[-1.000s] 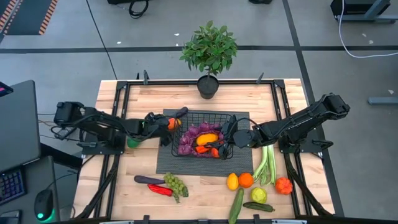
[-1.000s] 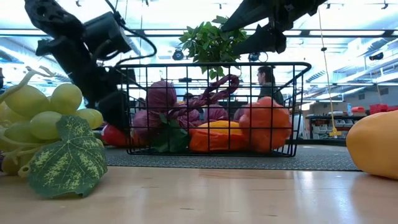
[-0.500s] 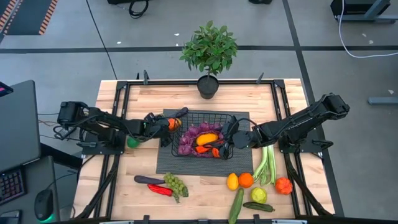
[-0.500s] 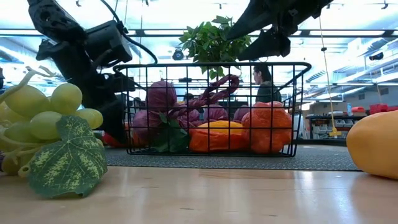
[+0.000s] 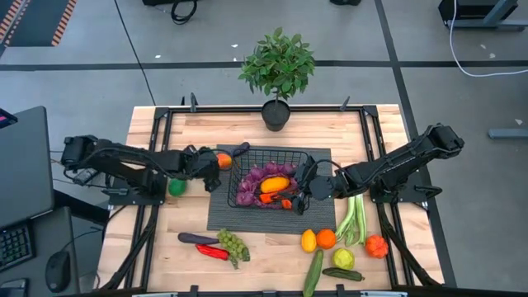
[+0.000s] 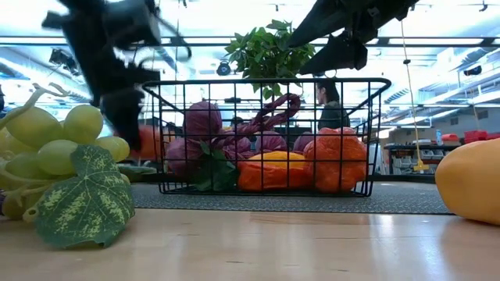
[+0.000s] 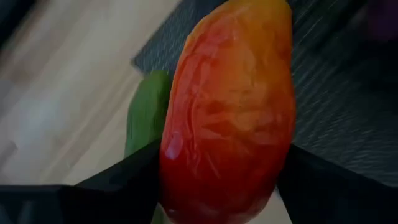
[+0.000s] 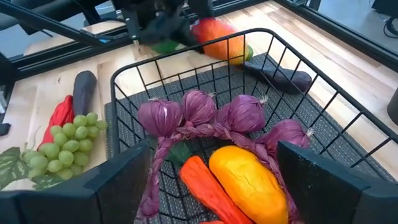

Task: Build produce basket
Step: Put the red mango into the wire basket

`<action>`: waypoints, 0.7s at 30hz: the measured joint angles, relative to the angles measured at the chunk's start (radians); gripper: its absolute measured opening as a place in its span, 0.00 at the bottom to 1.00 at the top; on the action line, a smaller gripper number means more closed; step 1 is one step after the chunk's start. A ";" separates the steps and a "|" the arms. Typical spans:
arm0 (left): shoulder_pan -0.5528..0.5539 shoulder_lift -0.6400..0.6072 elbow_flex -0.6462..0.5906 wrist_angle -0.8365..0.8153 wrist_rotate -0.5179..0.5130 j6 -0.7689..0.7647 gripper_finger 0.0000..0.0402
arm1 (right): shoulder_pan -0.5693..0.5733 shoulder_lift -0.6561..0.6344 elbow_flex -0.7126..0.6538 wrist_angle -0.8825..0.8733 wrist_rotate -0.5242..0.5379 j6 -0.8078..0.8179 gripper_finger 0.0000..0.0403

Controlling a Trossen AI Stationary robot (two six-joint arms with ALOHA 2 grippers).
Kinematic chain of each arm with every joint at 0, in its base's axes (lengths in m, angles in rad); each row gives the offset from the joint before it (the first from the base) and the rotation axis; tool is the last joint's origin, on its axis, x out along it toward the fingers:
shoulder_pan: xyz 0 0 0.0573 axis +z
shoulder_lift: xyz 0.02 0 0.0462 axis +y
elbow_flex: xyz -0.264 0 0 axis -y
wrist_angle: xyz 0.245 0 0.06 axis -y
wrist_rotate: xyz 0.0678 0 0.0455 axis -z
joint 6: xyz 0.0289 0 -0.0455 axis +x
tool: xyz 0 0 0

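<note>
The black wire basket (image 5: 247,157) stands on a dark grey mat (image 5: 219,216) at the table's middle. It holds a purple braided bunch (image 8: 199,115), a yellow fruit (image 8: 249,177) and a carrot (image 8: 208,186). My left gripper (image 5: 214,161) is shut on a red-orange fruit (image 5: 223,159) just left of the basket's left rim. My right gripper (image 5: 299,190) is open and empty over the basket's right end. My left gripper pinches the red-orange fruit's near end (image 7: 217,193) between its two fingers (image 7: 124,183), one on each side. The fingers come steeply down from the table's left. The fruit sticks out ahead of them toward the basket, over the mat's left part.
A dark eggplant (image 5: 240,149) lies at the basket's far left corner and a green ball (image 5: 176,187) left of the mat. Eggplant, red pepper and green grapes (image 5: 233,245) lie near left; lemon, orange, leek (image 5: 353,216) and cucumbers near right. A potted plant (image 5: 277,70) stands at the far edge.
My left gripper has drawn back toward the table's left edge and risen a little, having shut on the red-orange fruit, which now hangs farther from the basket's left rim.
</note>
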 joint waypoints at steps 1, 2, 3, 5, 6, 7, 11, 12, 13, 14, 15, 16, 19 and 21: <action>-0.010 -0.019 0.027 -0.040 0.000 0.000 0.68 | 0.005 0.000 0.000 -0.001 0.000 0.005 0.86; -0.023 -0.034 0.054 -0.071 -0.001 0.002 0.67 | 0.011 0.000 0.000 -0.003 0.000 0.011 0.86; -0.038 -0.046 0.081 -0.080 -0.001 0.003 0.67 | 0.016 0.000 0.000 -0.005 0.000 0.021 0.86; -0.073 -0.065 0.131 -0.087 0.000 0.023 0.66 | 0.027 0.000 0.000 -0.011 0.000 0.025 0.86; -0.094 -0.072 0.156 -0.059 -0.002 0.047 0.65 | 0.032 0.000 0.000 -0.011 0.000 0.025 0.86; -0.117 -0.074 0.183 -0.023 -0.002 0.068 0.65 | 0.036 -0.001 0.000 -0.014 0.000 0.025 0.86; -0.204 -0.056 0.248 0.006 0.003 0.131 0.67 | 0.044 -0.007 0.000 -0.025 0.000 0.025 0.86; -0.217 -0.048 0.261 0.005 0.002 0.131 0.67 | 0.043 -0.009 0.000 -0.027 0.000 0.025 0.86; -0.227 -0.045 0.268 -0.013 -0.006 0.124 0.67 | 0.043 -0.010 0.000 -0.023 0.001 0.027 0.86; -0.234 -0.043 0.273 -0.038 -0.018 0.113 0.67 | 0.043 -0.010 0.000 -0.025 0.004 0.029 0.86; -0.240 -0.042 0.275 -0.044 -0.028 0.100 0.67 | 0.043 -0.010 0.000 -0.031 0.004 0.029 0.86; -0.243 -0.041 0.275 -0.042 -0.031 0.096 0.67 | 0.043 -0.010 0.000 -0.034 0.004 0.029 0.86; -0.249 -0.041 0.275 -0.008 -0.033 0.125 0.66 | 0.043 -0.010 0.000 -0.067 0.006 0.060 0.86; -0.249 -0.036 0.275 0.059 -0.039 0.170 0.66 | 0.043 -0.016 0.000 -0.115 0.017 0.104 0.86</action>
